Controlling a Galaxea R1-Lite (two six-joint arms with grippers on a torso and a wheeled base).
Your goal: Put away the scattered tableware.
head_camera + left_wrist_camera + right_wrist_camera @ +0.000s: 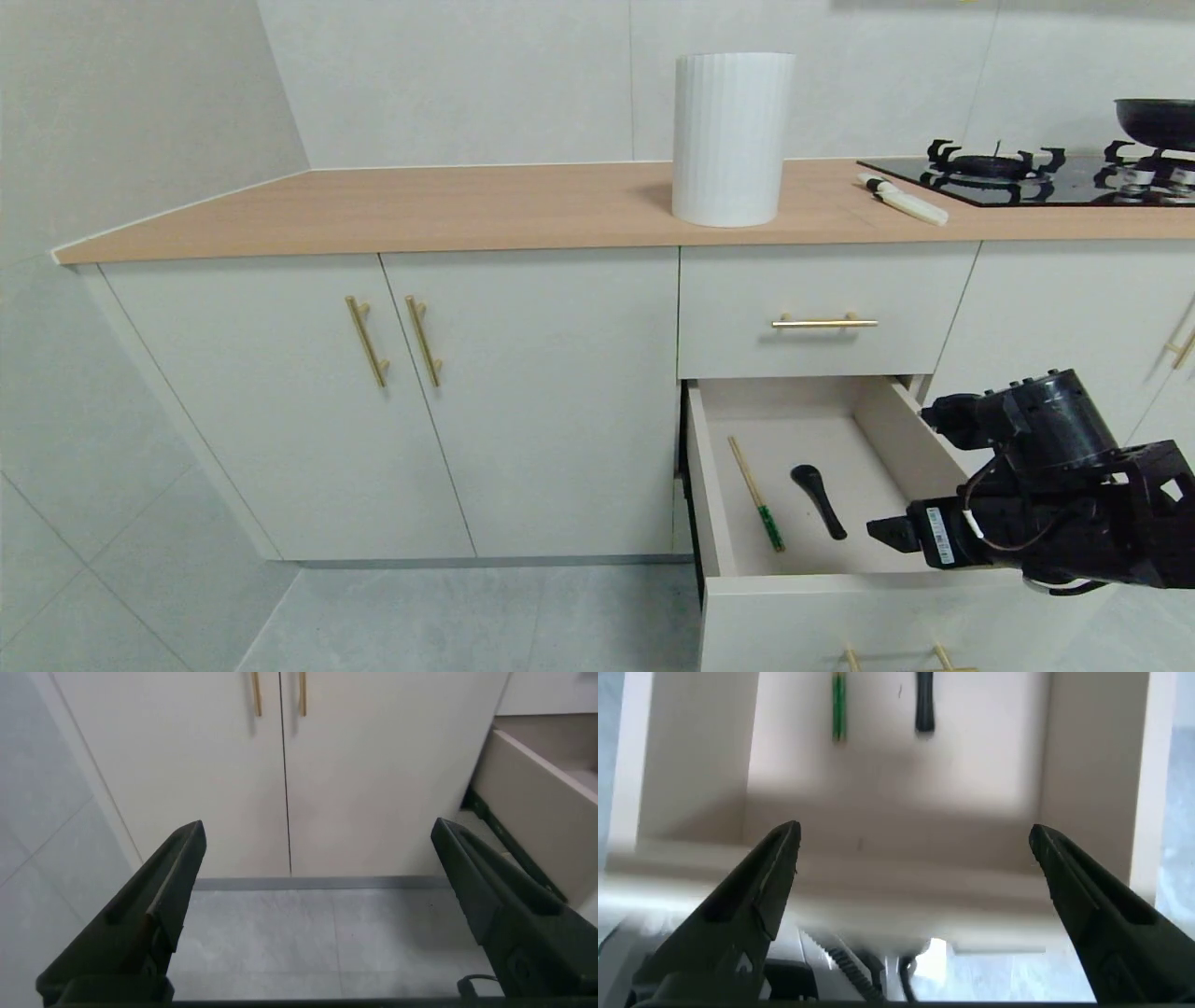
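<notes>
At drawer front: right gripper (pixel 915 849) over front edge, jaws wide apart, nothing held. Left gripper (pixel 318 845) also spread and empty, facing cabinet doors (pixel 374 765). Inside open drawer (pixel 714 485): chopsticks (pixel 756 495) and black spoon (pixel 820 501) side by side, look stowed. Farther back, head view picks up white utensil (pixel 904 200) on counter (pixel 467 205) by stove (pixel 1027 177). Wrist views point low. Guessing that's next: reach up, grab along handle.

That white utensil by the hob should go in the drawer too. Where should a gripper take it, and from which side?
Take the white utensil from straight above, around mid-length, jaws set across its narrow width. It lies flat and slanted on the countertop, with the hob close beside it, so a sideways approach looks cramped.
</notes>
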